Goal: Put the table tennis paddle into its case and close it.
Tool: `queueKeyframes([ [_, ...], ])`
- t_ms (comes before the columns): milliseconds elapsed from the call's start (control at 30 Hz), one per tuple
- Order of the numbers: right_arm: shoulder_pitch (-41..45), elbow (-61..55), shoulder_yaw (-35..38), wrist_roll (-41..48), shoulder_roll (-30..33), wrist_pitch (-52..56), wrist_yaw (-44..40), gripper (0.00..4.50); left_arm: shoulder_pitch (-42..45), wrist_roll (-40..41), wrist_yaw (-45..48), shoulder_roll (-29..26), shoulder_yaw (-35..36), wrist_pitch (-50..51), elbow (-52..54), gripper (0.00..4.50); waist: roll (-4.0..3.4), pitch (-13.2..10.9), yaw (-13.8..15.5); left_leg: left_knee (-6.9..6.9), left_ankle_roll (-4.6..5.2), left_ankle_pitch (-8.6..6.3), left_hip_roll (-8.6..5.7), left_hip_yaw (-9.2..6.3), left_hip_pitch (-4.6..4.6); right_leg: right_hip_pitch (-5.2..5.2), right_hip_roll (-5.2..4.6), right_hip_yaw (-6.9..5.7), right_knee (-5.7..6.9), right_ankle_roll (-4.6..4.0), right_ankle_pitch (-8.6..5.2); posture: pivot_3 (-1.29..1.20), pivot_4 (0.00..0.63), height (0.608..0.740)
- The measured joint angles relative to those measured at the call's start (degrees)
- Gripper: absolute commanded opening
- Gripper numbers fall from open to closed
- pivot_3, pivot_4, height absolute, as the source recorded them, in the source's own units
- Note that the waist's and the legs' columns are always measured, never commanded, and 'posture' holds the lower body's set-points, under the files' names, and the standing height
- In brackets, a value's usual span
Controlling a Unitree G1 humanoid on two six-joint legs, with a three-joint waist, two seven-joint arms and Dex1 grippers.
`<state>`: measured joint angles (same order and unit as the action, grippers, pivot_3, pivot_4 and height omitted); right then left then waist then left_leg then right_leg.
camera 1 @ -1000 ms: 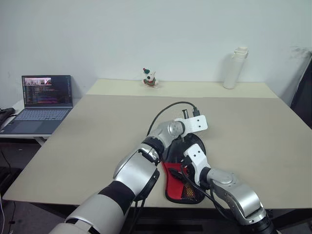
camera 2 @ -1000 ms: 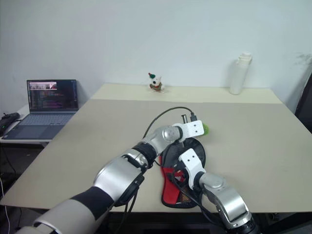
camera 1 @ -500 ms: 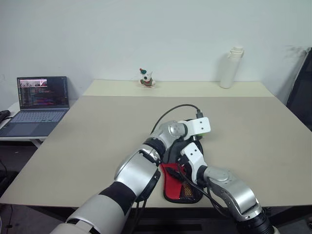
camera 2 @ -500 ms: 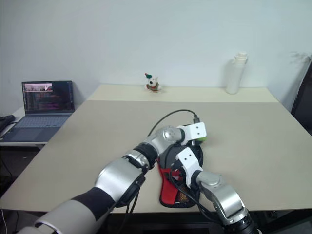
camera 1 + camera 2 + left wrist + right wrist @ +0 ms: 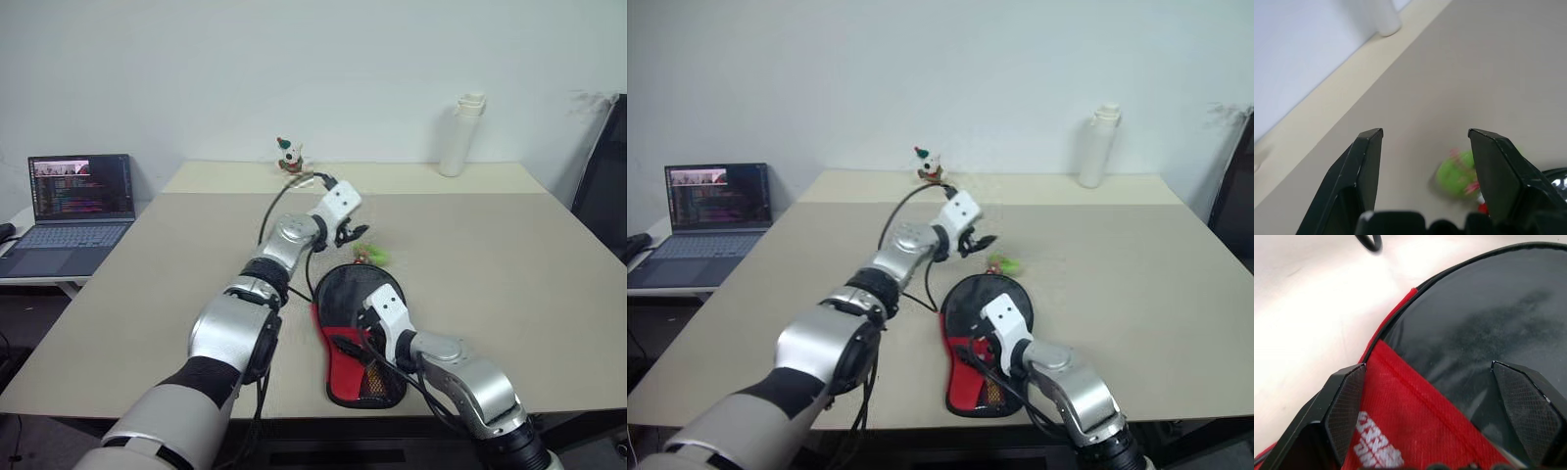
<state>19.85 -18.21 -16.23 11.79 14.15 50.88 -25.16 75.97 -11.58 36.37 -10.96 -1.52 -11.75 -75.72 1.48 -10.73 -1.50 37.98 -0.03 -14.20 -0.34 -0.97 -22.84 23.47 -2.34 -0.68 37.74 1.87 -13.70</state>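
The case lies flat near the table's front edge, its black round part away from me and its red part with the white logo toward me. Its green pompom pull rests on the table just beyond the round end. My left gripper hovers open above and just left of the pompom, holding nothing. Over the case's middle, my right gripper stands wide open with one finger on each side of the red and black fabric. The table tennis paddle is hidden.
A white bottle and a small toy figure stand at the table's far edge. An open laptop sits on a side table at the left. A black cable loops over my left wrist.
My left gripper was shut at the case's round end; it has opened, let go of the pompom pull and swung up and left. The right gripper has stayed on the case.
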Motion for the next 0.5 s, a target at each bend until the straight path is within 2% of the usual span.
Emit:
queueKeyframes([
  [267,-0.31,-3.16,4.80,3.62,2.28,5.47,-0.98,4.50,-7.86,7.17,11.36,-3.86,4.12,4.08,4.09,3.00,0.00,0.00,0.02,0.00,0.00,0.00,0.00,-0.03,-0.07,0.04,-0.01,-0.04,0.00,-0.26,0.15,0.00,0.150,0.740],
  [367,0.26,-5.16,8.76,6.90,3.56,8.98,-1.86,4.50,-11.64,8.41,15.38,-4.49,4.13,5.42,7.93,3.00,0.00,-0.01,0.02,0.00,0.00,0.00,-0.02,-0.01,-0.08,0.05,-0.04,-0.01,0.00,-0.27,0.16,0.00,0.150,0.740],
  [500,6.15,-5.98,16.23,11.62,4.18,13.54,-2.28,4.50,-16.66,9.50,17.57,-4.63,3.70,8.17,13.46,3.00,0.00,-0.01,-0.01,0.00,0.00,0.00,0.01,-0.03,-0.07,0.06,-0.04,-0.02,0.04,-0.28,0.16,0.00,0.150,0.740],
])
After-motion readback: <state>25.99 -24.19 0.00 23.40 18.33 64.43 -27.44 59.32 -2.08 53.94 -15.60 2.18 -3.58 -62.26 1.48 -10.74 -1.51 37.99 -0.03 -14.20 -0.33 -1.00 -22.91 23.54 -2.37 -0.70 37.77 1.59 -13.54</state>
